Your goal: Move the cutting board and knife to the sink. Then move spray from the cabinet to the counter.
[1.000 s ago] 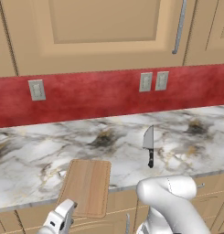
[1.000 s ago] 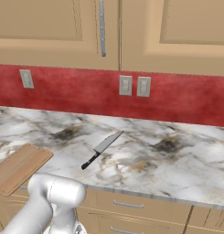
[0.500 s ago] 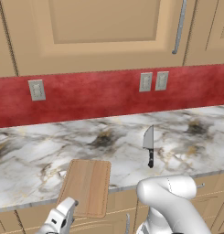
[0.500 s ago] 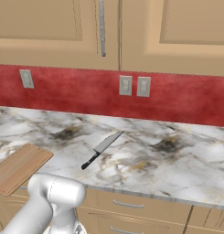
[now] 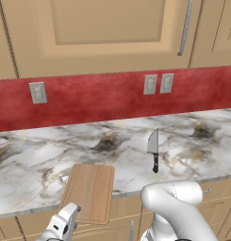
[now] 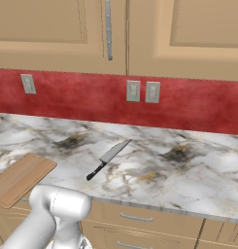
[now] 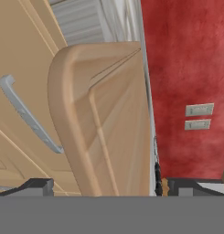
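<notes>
No legible text, label, brand, number or sign anywhere, neither on the cutting board [image 5: 90, 191], the knife [image 5: 154, 149], the counter [image 6: 188, 175] nor the wall outlets [image 6: 143, 91].

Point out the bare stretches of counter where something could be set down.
Counter right of the knife is bare to the frame edge. Bare marble also lies between knife and cutting board, and behind the board toward the red wall. Nowhere is crowded.

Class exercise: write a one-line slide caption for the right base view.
Knife lies diagonally on the marble counter, cutting board overhanging its front edge.
</notes>
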